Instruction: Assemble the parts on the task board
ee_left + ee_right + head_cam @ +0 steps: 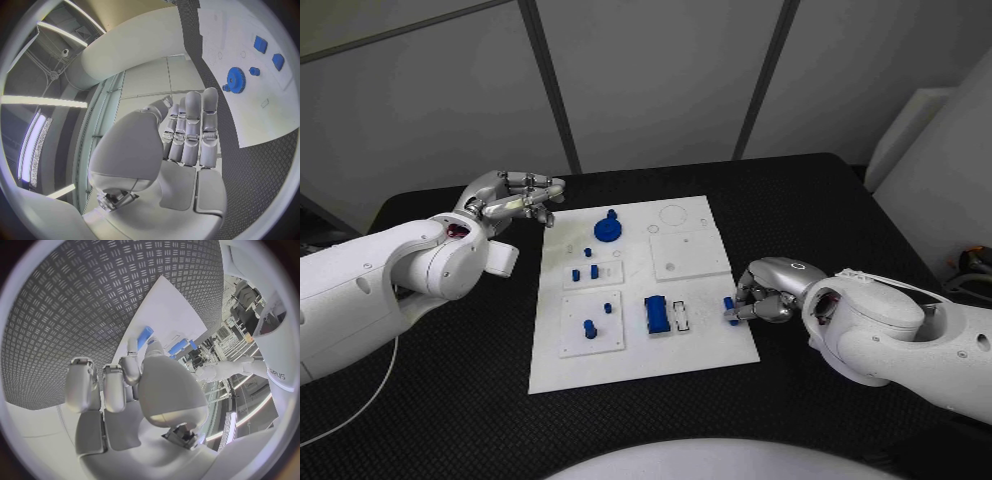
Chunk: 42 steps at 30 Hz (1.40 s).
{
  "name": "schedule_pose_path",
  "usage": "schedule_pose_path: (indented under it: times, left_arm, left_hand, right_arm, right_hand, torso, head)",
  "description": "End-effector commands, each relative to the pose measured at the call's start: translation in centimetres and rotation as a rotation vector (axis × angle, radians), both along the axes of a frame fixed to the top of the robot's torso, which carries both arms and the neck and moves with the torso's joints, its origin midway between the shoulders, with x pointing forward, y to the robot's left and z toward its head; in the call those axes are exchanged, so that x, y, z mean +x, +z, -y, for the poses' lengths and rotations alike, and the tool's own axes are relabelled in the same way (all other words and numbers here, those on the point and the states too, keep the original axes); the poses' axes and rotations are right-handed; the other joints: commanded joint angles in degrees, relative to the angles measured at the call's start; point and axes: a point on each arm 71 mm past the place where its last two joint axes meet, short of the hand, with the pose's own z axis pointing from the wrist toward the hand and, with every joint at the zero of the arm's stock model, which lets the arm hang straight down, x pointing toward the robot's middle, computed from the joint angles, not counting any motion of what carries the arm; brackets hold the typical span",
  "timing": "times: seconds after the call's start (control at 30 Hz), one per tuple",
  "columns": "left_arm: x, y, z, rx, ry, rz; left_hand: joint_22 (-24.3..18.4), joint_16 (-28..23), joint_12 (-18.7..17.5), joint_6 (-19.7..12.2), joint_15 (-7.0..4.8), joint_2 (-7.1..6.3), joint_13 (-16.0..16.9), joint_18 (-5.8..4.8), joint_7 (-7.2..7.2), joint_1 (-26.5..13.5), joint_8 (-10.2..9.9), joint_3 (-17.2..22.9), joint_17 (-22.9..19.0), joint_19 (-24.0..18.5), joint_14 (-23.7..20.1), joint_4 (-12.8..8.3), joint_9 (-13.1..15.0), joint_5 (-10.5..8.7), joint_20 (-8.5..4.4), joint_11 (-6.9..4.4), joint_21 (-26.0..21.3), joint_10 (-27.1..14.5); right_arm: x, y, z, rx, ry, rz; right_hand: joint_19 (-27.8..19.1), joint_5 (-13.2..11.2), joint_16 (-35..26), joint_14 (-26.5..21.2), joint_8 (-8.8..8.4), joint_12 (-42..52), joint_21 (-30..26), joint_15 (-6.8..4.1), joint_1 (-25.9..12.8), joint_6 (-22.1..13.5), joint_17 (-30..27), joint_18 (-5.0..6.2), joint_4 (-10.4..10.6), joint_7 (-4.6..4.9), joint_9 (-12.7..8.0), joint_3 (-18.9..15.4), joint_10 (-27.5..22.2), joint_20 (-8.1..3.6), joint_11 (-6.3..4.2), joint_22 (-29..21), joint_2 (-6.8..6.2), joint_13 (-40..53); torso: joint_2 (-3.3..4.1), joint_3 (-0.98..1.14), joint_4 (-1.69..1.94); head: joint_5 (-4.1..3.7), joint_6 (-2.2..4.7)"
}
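The white task board point(689, 350) lies in the middle of the black table. On it are a blue gear point(609, 228), several small blue pegs point(593, 271) and a larger blue block point(655, 313) beside a white slot point(682, 315). My right hand point(769, 295) is at the board's right edge and pinches a small blue part point(731, 308) just over the board. The right wrist view shows that part point(145, 333) at the fingertips point(132, 352). My left hand point(516, 200) hovers off the board's far left corner with nothing in it. Its fingers point(192, 125) lie straight, with the gear point(235, 80) beyond them.
One raised white plate sits on the board's far right part, with a ring outline point(675, 214) on the board just beyond it. Black table point(819, 200) surrounds the board. Grey wall panels stand behind the table, and a white object point(913, 130) is at the far right.
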Motion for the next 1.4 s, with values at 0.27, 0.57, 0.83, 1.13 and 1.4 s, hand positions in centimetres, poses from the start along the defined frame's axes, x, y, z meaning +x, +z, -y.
schedule_pose_path:
  times: [0.27,0.57,0.83,1.13,1.4]
  left_arm:
    - [0.0,0.2,0.2,-0.010,-0.010,0.010]
    - [0.0,0.2,0.1,-0.008,-0.009,0.006]
    - [-0.1,0.2,0.0,-0.008,-0.009,0.005]
    - [-0.1,0.2,0.1,-0.008,-0.010,0.004]
    - [-0.1,0.2,0.1,-0.007,-0.009,0.004]
  left_hand:
    - [-0.07,-0.21,0.32,-0.33,0.36,-0.02,0.07,-0.16,-0.06,-0.55,0.39,-0.02,-0.04,0.34,0.00,0.36,-0.03,0.32,0.04,-0.01,-0.13,-0.32]
    - [-0.09,-0.21,0.35,-0.35,0.36,0.01,0.08,-0.16,-0.06,-0.53,0.40,0.02,-0.04,0.35,-0.01,0.36,-0.03,0.33,0.04,-0.02,-0.15,-0.35]
    - [-0.09,-0.21,0.35,-0.35,0.36,0.01,0.08,-0.16,-0.06,-0.53,0.40,0.02,-0.04,0.35,-0.01,0.36,-0.03,0.33,0.04,-0.02,-0.15,-0.35]
    - [-0.11,-0.21,0.38,-0.37,0.36,0.05,0.09,-0.15,-0.05,-0.49,0.41,0.05,-0.04,0.36,-0.01,0.34,-0.03,0.34,0.04,-0.02,-0.18,-0.39]
    - [-0.11,-0.21,0.38,-0.37,0.36,0.05,0.09,-0.15,-0.05,-0.49,0.41,0.05,-0.04,0.36,-0.01,0.34,-0.03,0.34,0.04,-0.02,-0.18,-0.39]
  right_arm:
    - [0.2,-0.8,-0.9,-0.060,0.023,0.022]
    - [0.3,-1.0,-1.7,-0.123,0.053,0.053]
    - [0.2,-1.1,-2.0,-0.161,0.072,0.063]
    - [0.2,-1.1,-2.3,-0.188,0.073,0.064]
    - [0.1,-0.7,-2.8,-0.140,0.063,0.101]
  right_hand:
    - [-0.05,-0.28,-0.32,3.57,0.05,-0.70,-0.42,-0.41,3.85,-1.31,3.36,-0.42,-1.99,0.15,0.86,0.80,-0.24,-0.59,-0.30,-0.22,0.16,-0.17]
    - [-0.67,-3.77,-0.23,3.63,-0.31,-2.54,-1.37,0.14,7.61,-3.85,3.70,-0.22,-4.28,1.09,1.70,2.75,-2.08,-0.28,0.45,-1.28,-0.17,-1.43]
    - [-1.06,-3.56,0.21,3.71,-1.25,-3.35,-1.91,0.83,10.75,-6.14,4.47,-0.10,-5.96,2.09,1.83,6.47,-3.49,0.35,1.23,-1.80,-0.98,-1.96]
    - [-0.96,-0.74,1.26,3.98,-1.25,-2.13,-1.75,0.85,11.99,-5.45,6.00,-0.13,-6.05,1.97,1.84,9.95,-3.16,0.47,1.17,-1.52,-1.09,-0.90]
    - [-0.33,3.82,0.98,3.86,-0.65,-0.84,-0.95,0.19,12.07,-3.30,5.80,-0.33,-5.03,1.03,2.05,14.62,-2.01,-0.04,0.30,-0.47,-1.14,0.20]
  torso:
    - [-0.01,-0.06,0.03]
    - [-0.01,-0.07,0.03]
    - [-0.02,-0.04,-0.04]
    - [-0.01,-0.04,0.06]
    - [-0.05,0.04,-0.07]
  head:
    - [0.33,-0.18]
    - [0.45,-0.27]
    - [0.39,-0.34]
    - [0.41,-0.55]
    - [0.55,-0.64]
